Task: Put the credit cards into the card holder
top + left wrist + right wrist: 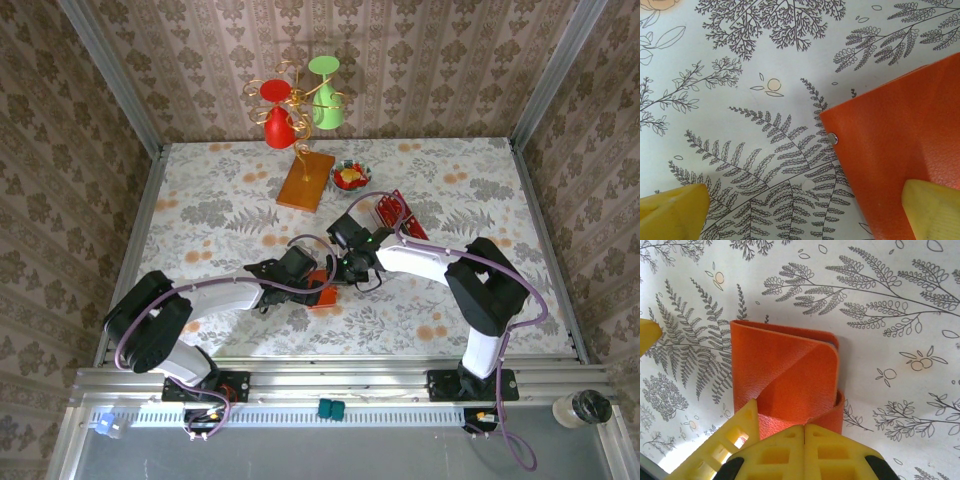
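The holder (785,375) is orange and grained, lying near the middle of the tabletop, toward the near edge, with one leaf folded over on a slant. Red cards (395,212) lie close together, right of the table's middle. A board (305,180) and bowl (350,177) sit nearer the far edge. The right gripper (805,432) is clenched at the holder's right edge; whether it pinches a leaf cannot be told. The left gripper (800,215) gapes wide, one finger (932,210) over the holder.

I can read no text, label or number anywhere. The cards (396,212), right of the table's (200,200) middle, are too small overhead for me to make out any print.
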You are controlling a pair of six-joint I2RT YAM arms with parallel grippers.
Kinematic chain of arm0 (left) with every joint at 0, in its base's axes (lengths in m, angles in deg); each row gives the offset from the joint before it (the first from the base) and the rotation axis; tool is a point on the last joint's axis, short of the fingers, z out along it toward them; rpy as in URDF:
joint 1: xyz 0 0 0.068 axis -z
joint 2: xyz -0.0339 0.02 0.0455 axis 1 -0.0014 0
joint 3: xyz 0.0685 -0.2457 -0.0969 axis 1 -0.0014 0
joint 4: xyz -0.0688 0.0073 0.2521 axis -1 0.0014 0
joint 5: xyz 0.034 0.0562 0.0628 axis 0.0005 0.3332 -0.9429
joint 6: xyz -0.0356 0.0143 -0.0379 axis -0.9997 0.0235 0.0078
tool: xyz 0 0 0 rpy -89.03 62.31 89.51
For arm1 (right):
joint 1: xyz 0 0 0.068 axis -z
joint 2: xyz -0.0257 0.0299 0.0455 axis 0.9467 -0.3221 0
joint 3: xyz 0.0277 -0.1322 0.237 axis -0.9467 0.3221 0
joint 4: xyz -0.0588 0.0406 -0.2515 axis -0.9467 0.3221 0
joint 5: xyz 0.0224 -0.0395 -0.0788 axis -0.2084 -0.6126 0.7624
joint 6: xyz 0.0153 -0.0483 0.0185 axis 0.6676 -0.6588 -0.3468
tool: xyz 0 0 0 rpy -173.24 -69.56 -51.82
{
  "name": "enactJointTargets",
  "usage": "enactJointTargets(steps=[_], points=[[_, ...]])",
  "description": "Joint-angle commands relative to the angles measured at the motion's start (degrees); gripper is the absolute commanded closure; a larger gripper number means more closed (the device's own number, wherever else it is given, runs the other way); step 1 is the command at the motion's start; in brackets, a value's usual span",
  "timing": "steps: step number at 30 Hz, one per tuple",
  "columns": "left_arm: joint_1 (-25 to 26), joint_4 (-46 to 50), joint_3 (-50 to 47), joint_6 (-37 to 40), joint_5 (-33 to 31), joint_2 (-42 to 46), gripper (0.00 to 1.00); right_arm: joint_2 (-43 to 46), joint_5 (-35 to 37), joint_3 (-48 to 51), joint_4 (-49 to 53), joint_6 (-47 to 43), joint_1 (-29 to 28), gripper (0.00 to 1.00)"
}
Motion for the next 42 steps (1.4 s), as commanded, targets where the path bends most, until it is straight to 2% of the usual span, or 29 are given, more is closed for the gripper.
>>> enactJointTargets(steps=[1,15,28,42], points=[[0.3,3.5,-1.2,-0.2,-1.6,-1.9,0.00,-0.7,-1.9,0.4,-1.7,1.2,-0.4,1.00],[0.5,3.5,-1.3,-0.4,-1.8,-2.2,0.00,-3.4,-2.4,1.4,-3.6,2.0,-1.1,1.00],[0.6,3.5,-0.9,-0.4,-1.8,-2.6,0.00,-2.3,-1.8,7.3,-6.7,4.4,-1.4,1.00],[0.6,3.5,-0.6,-0.7,-1.4,-3.2,0.00,0.3,2.2,13.0,-7.8,6.6,-3.1,1.00]])
